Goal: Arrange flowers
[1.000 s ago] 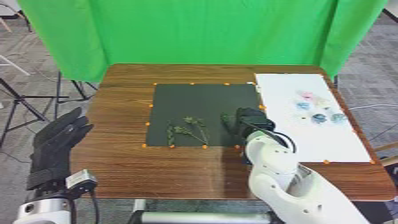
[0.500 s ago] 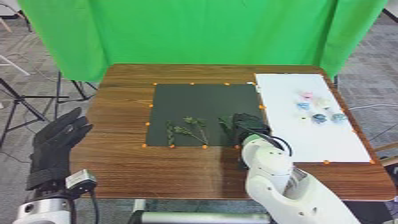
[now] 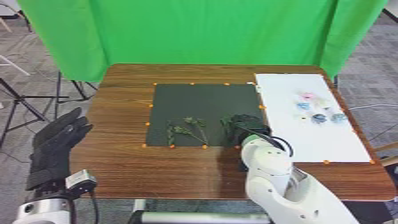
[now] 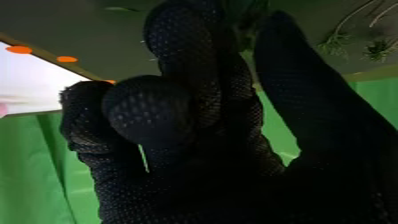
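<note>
Sprig (image 4: pixel 246 22), green and leafy, lies on the dark mat (image 3: pixel 200 100), right at the right hand (image 3: pixel 250 123), in the gap between thumb (image 4: pixel 298 70) and long fingers (image 4: pixel 182 45). Thumb stands apart from the fingers, some of those bent, so hand reads part open, no closed pinch visible. Can't tell if glove touches sprig. Left hand (image 3: pixel 53 152) is beside the table (image 3: pixel 120 115), fingers extended, nothing in it.

Handling, my guess: very light, thin stem, bendy but springy, leaves soft and easy to crush or strip. Not much slip on fabric, but a stem this thin could roll or slide out of a loose pinch. Best hold: low on the bare stem, thumb against fingertips, light squeeze, then lift. Grabbing the leafy part risks bruising; pressing down flattens it on the mat. Gloved fingers are bulky for this, so catching an edge of the mat is possible.

Other stems (image 3: pixel 186 131) lie on the mat too; flowers (image 3: pixel 306 96) on the white sheet (image 3: pixel 284 90). Those look more fragile, petals especially.
</note>
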